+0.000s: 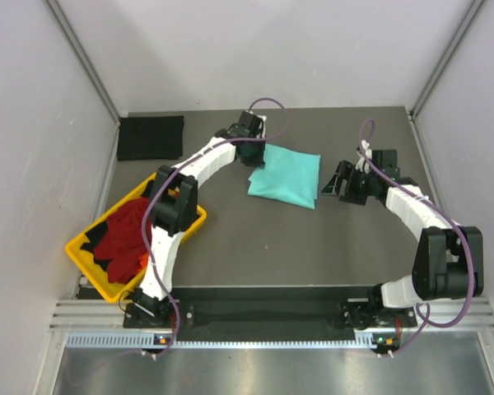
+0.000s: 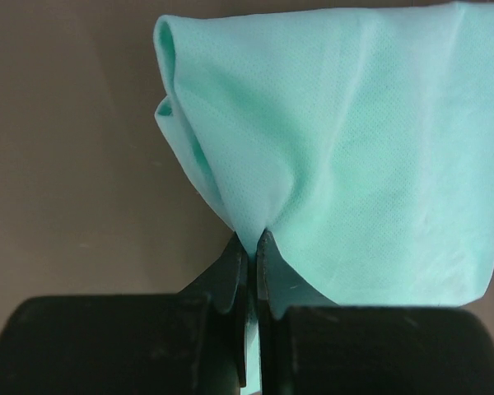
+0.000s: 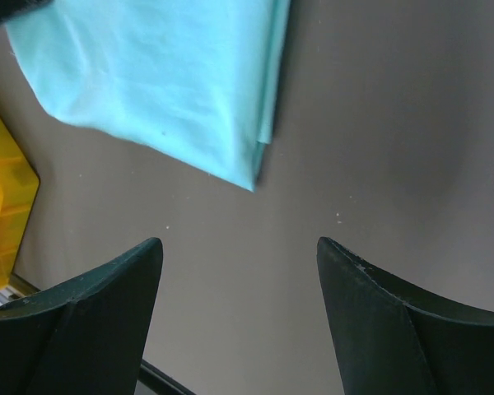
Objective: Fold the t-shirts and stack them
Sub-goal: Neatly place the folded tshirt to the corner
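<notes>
From above, a mint-teal soft cloth t-shirt (image 1: 286, 176), folded into a neat rectangle, lies on the dark grey table (image 1: 313, 239). The left gripper (image 1: 254, 161) sits at the far left corner of this shirt, touching the cloth. The right gripper (image 1: 336, 181) rests just beside the shirt's right edge, apart from it, fingers pointing toward it. A folded black cloth t-shirt (image 1: 151, 137) lies flat well to the left of the mint-teal shirt, by the table's far left corner. A yellow plastic tray (image 1: 84, 259) stands to the near left of the mint-teal shirt, and a crumpled red cloth t-shirt (image 1: 128, 234) is heaped inside it.

In the left wrist view, the left gripper (image 2: 251, 243) has its two black fingers pressed together with a pinch of the mint-teal shirt (image 2: 354, 148) caught between them. The cloth fans out from that pinch in soft folds, its doubled edge showing at the upper left.

In the right wrist view, the right gripper (image 3: 237, 243) is spread wide with nothing between its fingers, only bare table. A folded corner of the mint-teal shirt (image 3: 165, 74) lies beyond the fingertips, not touching them. A corner of the yellow tray (image 3: 4, 206) shows to the left of that shirt.
</notes>
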`<action>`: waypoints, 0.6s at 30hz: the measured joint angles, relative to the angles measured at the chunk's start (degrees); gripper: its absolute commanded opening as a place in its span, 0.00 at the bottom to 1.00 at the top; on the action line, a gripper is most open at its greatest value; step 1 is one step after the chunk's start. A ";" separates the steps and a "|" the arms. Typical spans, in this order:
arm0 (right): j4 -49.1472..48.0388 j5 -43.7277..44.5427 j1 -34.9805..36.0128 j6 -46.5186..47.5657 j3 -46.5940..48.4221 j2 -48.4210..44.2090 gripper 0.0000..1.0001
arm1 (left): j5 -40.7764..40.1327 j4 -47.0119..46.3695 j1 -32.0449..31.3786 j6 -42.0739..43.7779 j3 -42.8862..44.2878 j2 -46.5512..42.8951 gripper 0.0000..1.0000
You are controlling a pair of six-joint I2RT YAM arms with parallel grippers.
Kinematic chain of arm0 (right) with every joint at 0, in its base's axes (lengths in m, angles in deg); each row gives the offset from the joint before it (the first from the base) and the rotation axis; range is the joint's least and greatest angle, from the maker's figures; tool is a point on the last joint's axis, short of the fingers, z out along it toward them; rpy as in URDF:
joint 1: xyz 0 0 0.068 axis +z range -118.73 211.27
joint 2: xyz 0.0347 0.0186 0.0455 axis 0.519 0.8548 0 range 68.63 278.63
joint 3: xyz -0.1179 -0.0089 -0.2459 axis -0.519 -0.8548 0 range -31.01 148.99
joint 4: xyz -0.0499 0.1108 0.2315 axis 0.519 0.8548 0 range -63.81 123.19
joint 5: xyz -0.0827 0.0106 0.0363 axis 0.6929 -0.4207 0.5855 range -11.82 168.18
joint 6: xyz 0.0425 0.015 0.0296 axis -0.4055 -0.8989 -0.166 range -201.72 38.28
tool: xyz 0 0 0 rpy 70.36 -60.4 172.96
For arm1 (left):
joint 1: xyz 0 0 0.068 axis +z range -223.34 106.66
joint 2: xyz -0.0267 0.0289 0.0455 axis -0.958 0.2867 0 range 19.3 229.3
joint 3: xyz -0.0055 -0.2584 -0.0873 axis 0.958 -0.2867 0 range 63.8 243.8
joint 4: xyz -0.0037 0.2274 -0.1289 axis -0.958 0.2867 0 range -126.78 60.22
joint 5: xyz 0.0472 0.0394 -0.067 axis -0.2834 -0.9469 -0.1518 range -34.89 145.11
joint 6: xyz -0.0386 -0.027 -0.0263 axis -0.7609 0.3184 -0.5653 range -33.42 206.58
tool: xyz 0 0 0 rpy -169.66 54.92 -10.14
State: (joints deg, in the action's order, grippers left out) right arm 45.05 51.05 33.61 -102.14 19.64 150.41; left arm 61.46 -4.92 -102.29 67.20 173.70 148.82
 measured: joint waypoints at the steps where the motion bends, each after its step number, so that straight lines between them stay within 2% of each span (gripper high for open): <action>1: -0.07 -0.04 0.00 -0.15 0.00 0.02 0.77 | -1.55 0.70 0.22 1.07 1.03 -0.09 0.00; 8: -0.07 -0.22 0.00 -0.24 0.00 0.02 0.77 | -8.50 2.34 3.63 8.90 5.29 -0.15 0.00; 18: -2.29 -1.51 0.00 -2.19 0.00 0.00 0.78 | -13.60 0.52 14.71 22.93 7.85 -0.15 0.00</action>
State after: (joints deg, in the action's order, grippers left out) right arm 42.75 49.54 33.61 -104.33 19.64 150.41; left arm 47.87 -4.39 -87.58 90.13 181.55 148.66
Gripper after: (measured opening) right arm 0.772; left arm 0.038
